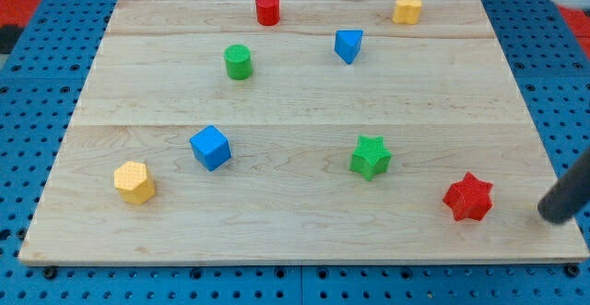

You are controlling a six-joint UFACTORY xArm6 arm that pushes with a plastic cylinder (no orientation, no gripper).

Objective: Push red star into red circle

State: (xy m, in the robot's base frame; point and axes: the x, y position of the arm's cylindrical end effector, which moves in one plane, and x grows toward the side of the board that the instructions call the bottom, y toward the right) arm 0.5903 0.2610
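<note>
My tip (555,215) sits right of the red star (468,197), apart; red circle (267,9) far at top

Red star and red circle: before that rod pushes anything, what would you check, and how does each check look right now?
1. Red star in plain sight, near the view's bottom right: ok.
2. Red circle in sight, at the view's top: ok.
3. My tip on the far side of the star from the circle: ok, it sits to the star's right, apart from it.
4. Tip lined up exactly behind the star: not ok, it needs to go lower.
5. Path clear: cannot tell; green star and blue triangle lie close to the line.
</note>
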